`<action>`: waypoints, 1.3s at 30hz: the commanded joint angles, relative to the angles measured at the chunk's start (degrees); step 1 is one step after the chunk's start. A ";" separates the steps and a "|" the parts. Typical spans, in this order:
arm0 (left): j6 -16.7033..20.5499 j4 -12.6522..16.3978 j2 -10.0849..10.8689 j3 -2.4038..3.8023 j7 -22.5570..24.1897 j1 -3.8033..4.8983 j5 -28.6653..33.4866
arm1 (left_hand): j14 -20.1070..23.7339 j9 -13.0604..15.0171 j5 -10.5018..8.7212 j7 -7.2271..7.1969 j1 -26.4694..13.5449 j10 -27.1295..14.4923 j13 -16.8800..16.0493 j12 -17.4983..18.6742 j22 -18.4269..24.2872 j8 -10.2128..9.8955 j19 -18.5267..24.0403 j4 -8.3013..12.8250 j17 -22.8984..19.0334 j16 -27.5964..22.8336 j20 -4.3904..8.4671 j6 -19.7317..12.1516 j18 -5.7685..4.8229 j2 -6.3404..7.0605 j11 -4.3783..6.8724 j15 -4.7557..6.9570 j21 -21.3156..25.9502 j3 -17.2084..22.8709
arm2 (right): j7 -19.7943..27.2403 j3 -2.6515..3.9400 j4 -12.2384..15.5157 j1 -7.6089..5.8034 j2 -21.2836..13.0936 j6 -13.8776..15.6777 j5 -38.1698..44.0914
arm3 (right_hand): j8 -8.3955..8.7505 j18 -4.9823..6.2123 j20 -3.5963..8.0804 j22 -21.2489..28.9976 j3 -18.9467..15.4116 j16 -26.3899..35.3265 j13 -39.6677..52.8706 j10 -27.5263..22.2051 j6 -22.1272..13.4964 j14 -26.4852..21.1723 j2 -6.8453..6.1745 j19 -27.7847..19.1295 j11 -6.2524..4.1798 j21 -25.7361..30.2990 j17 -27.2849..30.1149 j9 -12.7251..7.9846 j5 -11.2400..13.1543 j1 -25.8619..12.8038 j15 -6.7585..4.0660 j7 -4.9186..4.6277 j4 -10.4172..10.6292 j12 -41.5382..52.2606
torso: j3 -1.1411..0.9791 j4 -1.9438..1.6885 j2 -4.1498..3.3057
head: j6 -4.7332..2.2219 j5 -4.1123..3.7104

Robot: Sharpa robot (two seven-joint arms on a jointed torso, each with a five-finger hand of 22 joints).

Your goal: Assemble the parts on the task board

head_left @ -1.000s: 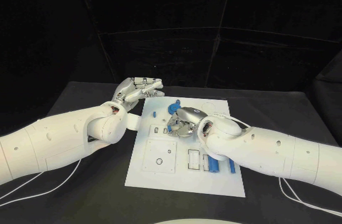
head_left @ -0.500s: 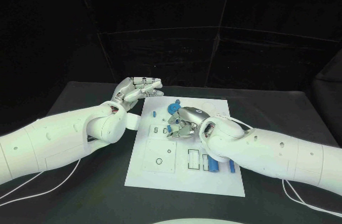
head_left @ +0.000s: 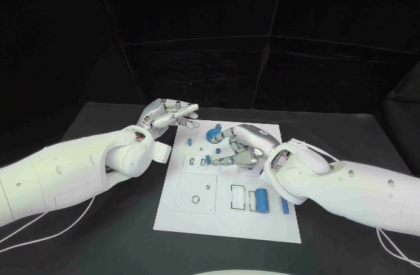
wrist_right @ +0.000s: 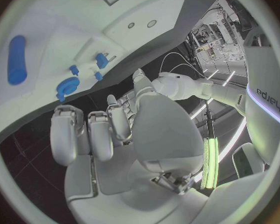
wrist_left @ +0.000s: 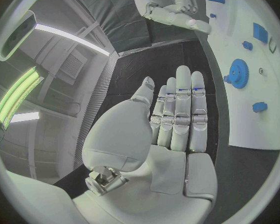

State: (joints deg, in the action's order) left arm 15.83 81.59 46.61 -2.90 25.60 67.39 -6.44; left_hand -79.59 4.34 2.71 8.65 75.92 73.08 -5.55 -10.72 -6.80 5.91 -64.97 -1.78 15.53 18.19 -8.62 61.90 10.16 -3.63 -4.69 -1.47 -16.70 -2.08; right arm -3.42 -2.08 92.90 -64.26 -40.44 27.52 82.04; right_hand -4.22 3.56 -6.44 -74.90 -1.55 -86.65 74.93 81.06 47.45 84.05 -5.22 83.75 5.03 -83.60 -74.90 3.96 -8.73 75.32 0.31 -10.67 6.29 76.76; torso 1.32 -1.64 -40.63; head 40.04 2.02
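On the white task board point(head_left: 229, 211), the blue gear point(head_left: 214, 133) lies just left of the empty right hand point(head_left: 241, 145), its fingers loosely curled and apart, the nearer hand; the left hand point(head_left: 168, 114) hovers flat, fingers together, off the board's far-left corner.

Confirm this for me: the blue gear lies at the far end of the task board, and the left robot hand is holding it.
Not quite. The blue gear does lie at the far end of the task board, but the left robot hand holds nothing: the left wrist view shows its fingers straight and empty beside the board, with the gear apart from them.
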 commanded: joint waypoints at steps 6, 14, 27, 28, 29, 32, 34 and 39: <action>-10.42 1.23 1.27 0.08 -24.04 1.36 -21.34 | -8.00 1.89 0.54 -3.40 -9.19 9.84 -5.06 -6.69 -5.23 2.08 -12.44 -7.00 39.62 42.85 5.11 4.71 0.34 -0.44 3.94 4.47 -10.09 -2.71 | 6.75 0.16 3.25 -4.21 -7.79 -1.22 -18.40 | -1.47 -0.13 0.13 1.61 0.01 1.17 0.62 -1.29 2.58 3.42 1.84 -1.00 -0.26 0.86 -3.41 0.35 -2.25 2.09 -0.05 0.79 0.00 -1.40 | -0.72 0.69 1.37 | 0.35 0.75; -19.01 1.40 0.27 0.08 -42.97 4.42 -37.50 | -9.21 7.75 0.04 -4.63 -10.15 4.52 -19.83 -22.07 -27.15 7.44 -15.58 -13.57 68.02 67.45 7.17 3.25 -1.83 0.22 5.30 5.52 -32.67 -9.07 | 7.28 0.15 2.02 -7.62 -12.58 -1.77 -27.59 | -1.80 0.01 0.30 2.37 -0.29 1.59 0.40 -1.38 3.00 3.23 1.97 -1.35 -0.44 1.25 -2.60 0.37 -2.69 2.10 -0.23 0.98 -0.12 -1.58 | -1.31 0.87 2.39 | 0.81 1.17; -27.25 -0.83 -5.35 -0.36 -53.66 8.55 -50.30 | -10.32 24.74 0.07 -6.84 -8.20 2.05 -36.09 -39.48 -48.51 22.59 -17.27 -14.13 74.11 71.59 8.16 -2.08 -4.20 -1.77 6.94 7.15 -50.25 -11.76 | 3.27 0.14 -0.47 -8.55 -13.13 -0.30 -30.67 | -2.15 0.28 0.64 3.87 -1.14 2.28 -0.06 -1.50 3.18 3.03 2.49 -1.92 -0.71 2.07 -1.46 0.24 -4.86 1.52 -0.53 1.23 0.14 -1.90 | -1.57 0.97 2.96 | 1.34 1.22; -27.84 -1.33 -5.96 -0.64 -53.84 8.80 -50.79 | -10.35 25.37 0.13 -6.89 -8.53 2.05 -36.40 -39.83 -49.00 23.03 -17.30 -14.32 74.21 71.66 8.16 -2.37 -4.26 -1.73 6.94 7.18 -50.61 -12.04 | 2.97 0.14 -0.58 -8.56 -13.06 -0.25 -30.70 | -2.16 0.29 0.65 3.92 -1.18 2.32 -0.06 -1.49 3.18 3.02 2.50 -1.93 -0.72 2.10 -1.40 0.24 -4.97 1.49 -0.54 1.24 0.16 -1.89 | -1.55 0.97 2.93 | 1.37 1.25; -28.38 -1.86 -6.56 -0.90 -54.01 9.04 -51.30 | -10.39 26.41 0.03 -6.95 -9.22 2.09 -36.97 -40.45 -49.73 23.74 -17.35 -14.58 74.41 71.77 8.22 -2.86 -4.33 -1.65 7.06 7.18 -51.17 -12.67 | 2.72 0.14 -0.69 -8.57 -12.97 -0.22 -30.73 | -2.17 0.29 0.66 3.94 -1.23 2.32 -0.06 -1.48 3.18 3.02 2.51 -1.94 -0.72 2.11 -1.40 0.23 -5.03 1.44 -0.55 1.24 0.19 -1.88 | -1.56 0.99 2.96 | 1.44 1.33; -29.03 -3.15 -8.02 -1.82 -54.37 9.68 -52.39 | -10.41 27.40 -0.03 -7.04 -10.70 2.15 -37.67 -41.12 -50.52 24.37 -17.38 -14.82 74.47 71.81 8.33 -3.38 -4.42 -1.35 7.13 7.34 -51.77 -13.90 | 2.21 0.14 -0.93 -8.58 -12.79 -0.18 -30.77 | -2.21 0.30 0.69 4.03 -1.41 2.37 -0.09 -1.47 3.18 3.02 2.54 -1.95 -0.74 2.17 -1.33 0.21 -5.26 1.23 -0.57 1.26 0.31 -1.89 | -1.55 0.99 2.97 | 1.56 1.45; -29.04 -4.10 -9.05 -2.32 -54.55 10.02 -52.80 | -10.41 28.11 -0.05 -7.16 -11.94 2.22 -38.18 -41.60 -51.16 24.82 -17.40 -14.87 74.47 71.81 8.44 -3.71 -4.51 -1.29 7.21 7.46 -52.24 -14.92 | 1.95 0.14 -1.06 -8.59 -12.70 -0.13 -30.78 | -2.24 0.31 0.71 4.07 -1.52 2.40 -0.09 -1.45 3.18 3.02 2.55 -1.96 -0.75 2.20 -1.29 0.21 -5.34 1.12 -0.58 1.26 0.38 -1.87 | -1.57 0.97 2.91 | 1.55 1.49; -29.94 -6.81 -11.73 -2.99 -54.95 10.40 -53.25 | -10.41 29.10 -0.04 -7.25 -13.15 2.27 -38.82 -42.19 -51.79 25.39 -17.34 -14.86 74.47 71.81 8.57 -4.23 -4.59 -1.59 7.31 7.55 -52.72 -16.07 | 1.65 0.13 -1.52 -8.60 -12.43 -0.03 -30.80 | -2.28 0.38 0.73 4.42 -1.71 2.53 -0.26 -1.54 3.19 2.98 2.56 -2.09 -0.76 2.38 -1.05 0.19 -5.54 0.91 -0.60 1.28 0.52 -2.01 | -1.46 0.97 2.84 | 1.78 1.58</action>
State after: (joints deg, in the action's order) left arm -11.68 75.26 35.21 -5.85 -27.87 77.69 -57.46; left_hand -84.05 33.41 2.66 1.41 63.29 75.42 -44.32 -52.59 -58.55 31.09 -82.32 -16.53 74.94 89.82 -0.53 58.03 6.20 -5.37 2.26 5.63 -69.24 -17.80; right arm -0.86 -1.98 91.42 -72.73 -52.94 26.81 51.88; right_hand -6.22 3.55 -5.82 -70.59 -2.77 -84.40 74.73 79.76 50.34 83.83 -2.67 82.10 4.54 -81.48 -74.93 4.24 -14.01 76.58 0.09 -9.43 6.81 74.99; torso -0.23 -0.66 -37.71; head 41.69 3.57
